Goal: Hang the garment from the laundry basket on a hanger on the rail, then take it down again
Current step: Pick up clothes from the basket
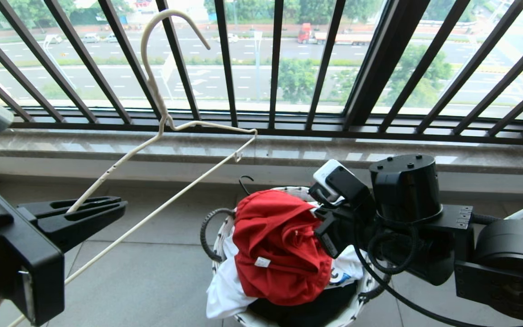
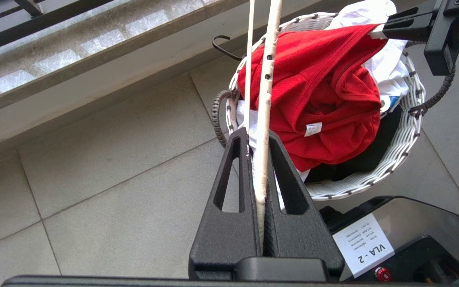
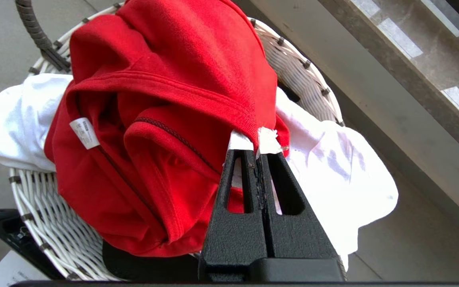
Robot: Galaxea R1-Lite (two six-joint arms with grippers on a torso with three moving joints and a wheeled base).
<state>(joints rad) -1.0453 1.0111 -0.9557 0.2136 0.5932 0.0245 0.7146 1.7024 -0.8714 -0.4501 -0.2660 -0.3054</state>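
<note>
Laundry basket [image 1: 225, 236] on the floor [image 1: 152, 272], centre of the head view, just before the window sill [image 1: 288, 150]; barred railing [image 1: 288, 68] behind the sill. Garment [image 1: 275, 245] heaped on top of the basket's load, over a 2nd cloth [image 1: 225, 286] that spills across the near-left rim. Right pincer [image 1: 320, 213] at the garment's right edge, pinching its hem. Left pincer [image 1: 107, 211] well left of the basket, above the floor, clamped on 1 arm of the hanger [image 1: 161, 118]; hanger slants up and away, hook before the railing bars.
</note>
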